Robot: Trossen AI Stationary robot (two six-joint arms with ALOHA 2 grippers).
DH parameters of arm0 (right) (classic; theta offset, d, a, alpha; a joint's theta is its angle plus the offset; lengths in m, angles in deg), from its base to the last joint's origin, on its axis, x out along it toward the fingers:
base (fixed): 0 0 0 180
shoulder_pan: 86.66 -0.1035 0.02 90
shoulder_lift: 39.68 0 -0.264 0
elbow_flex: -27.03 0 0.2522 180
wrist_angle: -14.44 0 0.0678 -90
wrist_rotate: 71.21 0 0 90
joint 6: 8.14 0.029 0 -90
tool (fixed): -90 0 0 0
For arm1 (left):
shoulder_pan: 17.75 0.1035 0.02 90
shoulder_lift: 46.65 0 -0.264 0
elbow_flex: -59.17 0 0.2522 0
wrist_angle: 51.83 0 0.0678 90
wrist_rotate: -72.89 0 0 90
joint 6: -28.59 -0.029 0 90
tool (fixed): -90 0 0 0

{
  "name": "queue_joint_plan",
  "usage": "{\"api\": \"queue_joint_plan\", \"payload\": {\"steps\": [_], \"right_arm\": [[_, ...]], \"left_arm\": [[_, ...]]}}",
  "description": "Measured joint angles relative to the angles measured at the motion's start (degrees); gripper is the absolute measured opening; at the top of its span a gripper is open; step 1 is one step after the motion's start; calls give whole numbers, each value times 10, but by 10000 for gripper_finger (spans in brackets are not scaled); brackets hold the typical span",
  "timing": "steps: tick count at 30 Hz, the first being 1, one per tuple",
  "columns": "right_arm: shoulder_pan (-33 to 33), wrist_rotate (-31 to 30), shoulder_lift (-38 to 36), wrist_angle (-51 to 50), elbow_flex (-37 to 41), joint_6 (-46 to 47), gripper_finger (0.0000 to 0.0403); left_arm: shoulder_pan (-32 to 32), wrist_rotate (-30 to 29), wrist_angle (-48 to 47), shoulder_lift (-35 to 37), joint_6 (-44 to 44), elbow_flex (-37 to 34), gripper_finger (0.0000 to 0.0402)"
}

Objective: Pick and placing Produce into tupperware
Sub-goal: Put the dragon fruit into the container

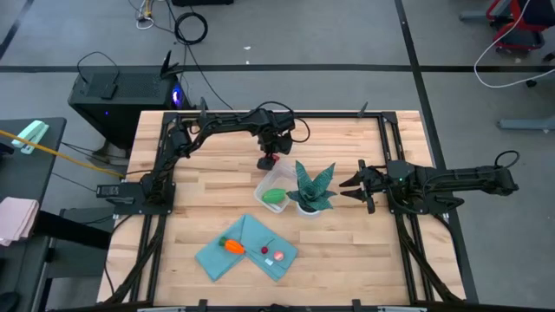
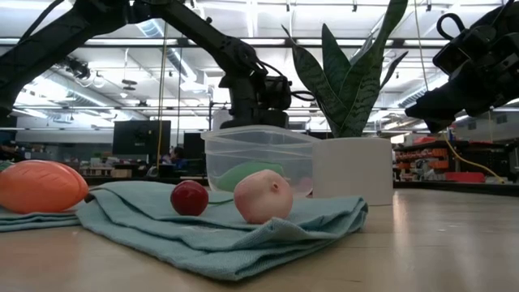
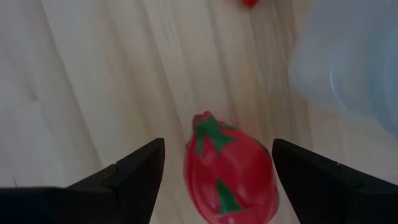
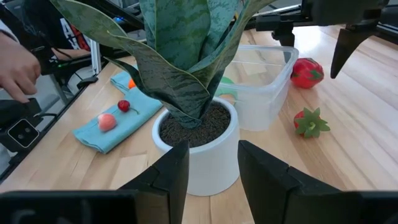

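My left gripper [image 3: 217, 146] is open and hangs over a red round toy with green leaf marks [image 3: 230, 180], which lies on the table just beyond the tupperware's far side [image 1: 271, 161]. Its fingers stand on either side of the toy with a gap to it. The clear tupperware [image 1: 273, 192] holds the green oval [image 1: 276, 198]. The orange carrot piece [image 1: 232, 246], a small red cherry [image 1: 264, 251] and a pink piece [image 1: 279, 256] lie on the teal cloth [image 1: 247, 247]. My right gripper [image 1: 354, 185] waits open to the right of the potted plant [image 1: 312, 191].
A small red strawberry with green leaves [image 4: 310, 122] lies on the wood behind the plant pot [image 4: 196, 149], near the tupperware [image 4: 264, 81]. A person's hand [image 4: 15, 68] shows beyond the table's edge. Bare wood lies along the table's left side and near edge.
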Motion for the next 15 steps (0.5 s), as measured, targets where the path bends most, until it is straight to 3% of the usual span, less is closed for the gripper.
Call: {"api": "queue_joint_plan", "payload": {"steps": [15], "right_arm": [[0, 0, 0, 0, 0, 0, 145]], "left_arm": [[0, 1, 5, 0, 12, 0, 300]]}}
